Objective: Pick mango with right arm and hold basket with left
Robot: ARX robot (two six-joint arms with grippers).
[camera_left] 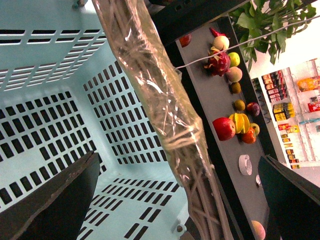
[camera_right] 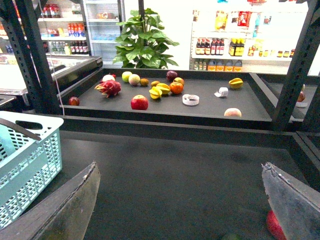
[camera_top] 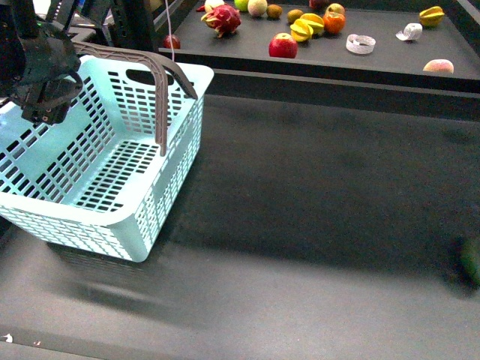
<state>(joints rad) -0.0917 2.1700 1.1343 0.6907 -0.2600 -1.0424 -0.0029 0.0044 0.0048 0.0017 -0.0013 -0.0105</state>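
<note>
The pale turquoise basket stands at the left of the dark table, its grey-brown handles raised. My left gripper hangs over its far left rim, open. In the left wrist view its fingers stand on either side of a plastic-wrapped handle without touching it, with the basket floor below. A smooth yellow-pink oval fruit, probably a peach, lies at the right of the raised back shelf; it also shows in the right wrist view. My right gripper is open and empty, high over the table, far from the shelf.
The back shelf holds a red apple, a dragon fruit, yellow starfruit, an orange and other fruit. Its raised front lip stands between table and fruit. A red object lies by my right finger.
</note>
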